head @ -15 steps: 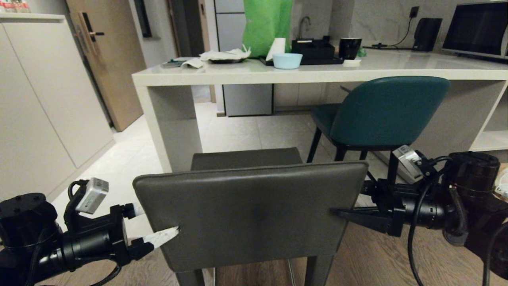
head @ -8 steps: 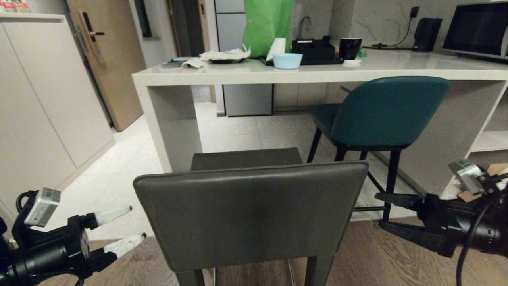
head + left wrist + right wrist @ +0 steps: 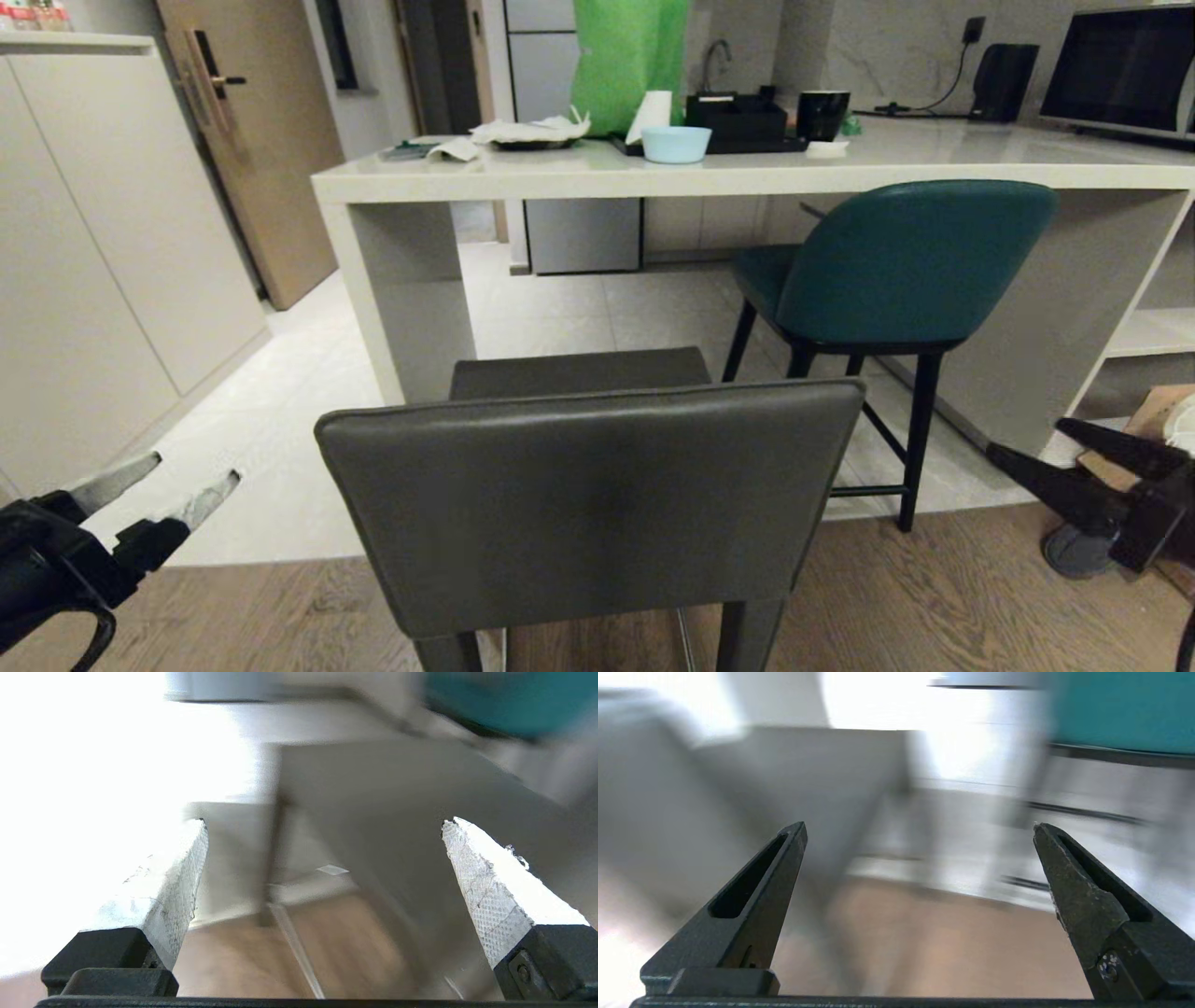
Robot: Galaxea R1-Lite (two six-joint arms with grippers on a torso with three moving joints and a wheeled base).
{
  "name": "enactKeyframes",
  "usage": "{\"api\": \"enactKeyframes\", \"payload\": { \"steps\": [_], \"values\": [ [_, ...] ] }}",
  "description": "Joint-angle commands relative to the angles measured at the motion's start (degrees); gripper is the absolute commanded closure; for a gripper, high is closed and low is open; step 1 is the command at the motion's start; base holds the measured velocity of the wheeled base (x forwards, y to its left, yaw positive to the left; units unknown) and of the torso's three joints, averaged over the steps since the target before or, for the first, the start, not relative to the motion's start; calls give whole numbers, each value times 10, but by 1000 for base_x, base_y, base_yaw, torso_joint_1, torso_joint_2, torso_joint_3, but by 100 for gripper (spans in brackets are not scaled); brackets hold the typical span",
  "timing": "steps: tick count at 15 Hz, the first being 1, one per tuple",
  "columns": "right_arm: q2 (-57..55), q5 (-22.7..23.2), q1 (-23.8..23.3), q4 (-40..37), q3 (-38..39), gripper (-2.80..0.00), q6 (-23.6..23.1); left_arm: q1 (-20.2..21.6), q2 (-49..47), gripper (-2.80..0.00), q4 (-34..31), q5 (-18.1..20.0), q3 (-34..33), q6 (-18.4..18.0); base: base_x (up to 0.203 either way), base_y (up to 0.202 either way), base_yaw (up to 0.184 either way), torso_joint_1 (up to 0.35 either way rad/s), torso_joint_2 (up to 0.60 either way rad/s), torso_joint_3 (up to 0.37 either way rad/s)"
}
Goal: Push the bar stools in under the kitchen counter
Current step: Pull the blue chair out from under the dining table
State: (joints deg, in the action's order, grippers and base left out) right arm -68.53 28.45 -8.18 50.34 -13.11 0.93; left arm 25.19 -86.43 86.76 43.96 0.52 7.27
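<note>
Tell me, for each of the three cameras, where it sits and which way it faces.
Head view: high on the robot, looking forward and down at the grey stool, teal stool and kitchen counter; left hand and right hand at the lower corners.
Left wrist view: behind the left hand's open fingers, facing the grey stool's back.
Right wrist view: behind the right hand's open fingers, facing floor and a blurred teal stool.
Shared: the teal stool appears in all three.
</note>
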Motion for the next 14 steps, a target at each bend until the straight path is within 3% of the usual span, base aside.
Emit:
{"api": "enactKeyframes", "payload": {
  "steps": [1,3,5,8,9,12,14],
  "values": [
    [50,-149,3,-68,-36,-280,-11,-29,-4,-280,4,-120,20,1,0,0,0,0,0,0],
    [76,-206,6,-144,-100,-280,-13,-82,-17,-280,-31,-245,74,-14,0,0,0,0,0,0],
    [85,-230,7,-195,-152,-280,-10,-131,3,-280,-137,-333,121,-27,0,0,0,0,0,0],
    [71,-240,22,-207,-161,-280,-5,-186,70,-280,-300,-377,193,-27,0,0,0,0,0,0],
    [71,-249,25,-207,-160,0,-3,-199,74,-280,-315,-382,207,-22,0,0,0,0,0,0],
    [77,-288,56,-208,-157,0,0,-218,105,-280,-332,-380,192,-21,0,0,0,0,0,0],
    [96,-292,78,-212,-146,0,-1,-249,161,-280,-391,-364,179,-17,0,0,0,0,0,0]
  ]
}}
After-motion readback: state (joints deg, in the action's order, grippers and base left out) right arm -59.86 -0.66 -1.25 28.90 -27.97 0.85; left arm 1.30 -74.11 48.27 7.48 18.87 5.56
